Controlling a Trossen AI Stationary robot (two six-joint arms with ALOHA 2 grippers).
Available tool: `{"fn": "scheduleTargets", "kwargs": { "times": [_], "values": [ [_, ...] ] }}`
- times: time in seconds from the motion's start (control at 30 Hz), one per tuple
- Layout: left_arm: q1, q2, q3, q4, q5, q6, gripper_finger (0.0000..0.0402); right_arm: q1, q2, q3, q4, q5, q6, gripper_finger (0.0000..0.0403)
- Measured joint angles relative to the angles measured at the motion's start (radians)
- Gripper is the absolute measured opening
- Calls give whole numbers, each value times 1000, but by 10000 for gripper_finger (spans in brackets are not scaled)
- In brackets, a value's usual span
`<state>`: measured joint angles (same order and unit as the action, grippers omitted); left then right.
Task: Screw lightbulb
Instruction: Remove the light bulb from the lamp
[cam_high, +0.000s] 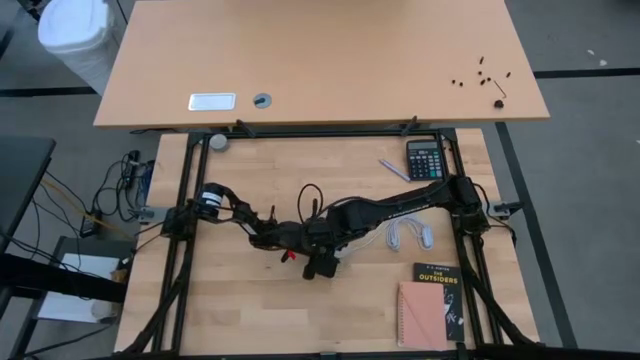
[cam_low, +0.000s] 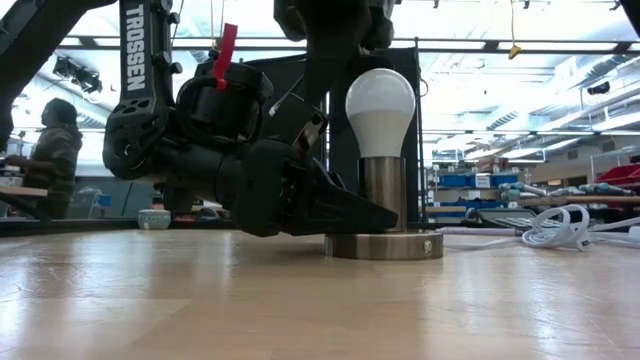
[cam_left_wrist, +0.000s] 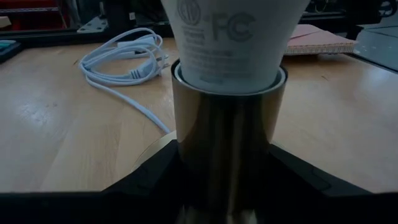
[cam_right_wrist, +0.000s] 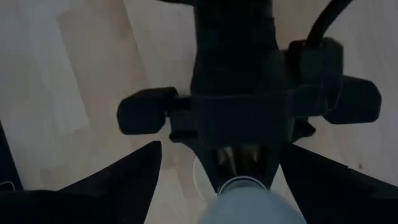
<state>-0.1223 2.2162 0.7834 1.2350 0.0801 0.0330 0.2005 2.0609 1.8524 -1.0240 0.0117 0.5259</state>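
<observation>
On your wooden table (cam_low: 150, 300) the lightbulb (cam_low: 380, 105) already stands upright in its socket (cam_low: 385, 200), which your left gripper (cam_low: 345, 212) clamps, while your right gripper (cam_right_wrist: 249, 180) spreads open directly above, leaving perhaps final tightening.

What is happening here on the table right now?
The lightbulb stands upright in the metal socket on the wooden table. The left gripper lies low at the table and holds the socket stem between its fingers. The right gripper is directly above the bulb with its fingers apart, not gripping it. A white cord lies nearby.
</observation>
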Motion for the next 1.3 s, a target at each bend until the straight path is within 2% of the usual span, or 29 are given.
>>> {"fn": "scheduleTargets", "kwargs": {
  "times": [0.4, 0.6, 0.8, 1.07, 1.3],
  "values": [
    [-1, 0, 0, 0, 12, 4, 198, 3, 0, 91, -122, 8, 0, 329],
    [-2, 0, 0, 0, 15, 5, 198, 10, -2, 94, -192, 27, 97, 329],
    [-2, 0, 0, 0, 17, 0, 198, 26, -2, 94, -187, 55, 100, 340],
    [-3, 0, 0, 0, 21, -2, 198, 46, -2, -6, -102, 78, 47, 339],
    [-2, 0, 0, 0, 19, -4, 198, 52, -2, -55, -98, 66, 42, 328]
  ]
}}
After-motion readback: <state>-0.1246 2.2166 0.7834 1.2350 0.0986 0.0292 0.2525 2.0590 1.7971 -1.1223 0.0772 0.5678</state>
